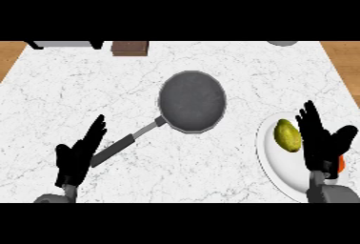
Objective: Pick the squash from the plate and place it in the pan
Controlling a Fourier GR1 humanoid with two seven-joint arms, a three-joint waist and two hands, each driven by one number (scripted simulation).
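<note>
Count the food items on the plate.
2: a yellow-green squash on the left of the plate, and an orange item mostly hidden behind the right hand. More may be hidden.

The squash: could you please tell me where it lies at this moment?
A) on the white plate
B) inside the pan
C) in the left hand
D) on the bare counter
A: the squash lies on the white plate, just left of the open right hand and well apart from the pan.
</note>
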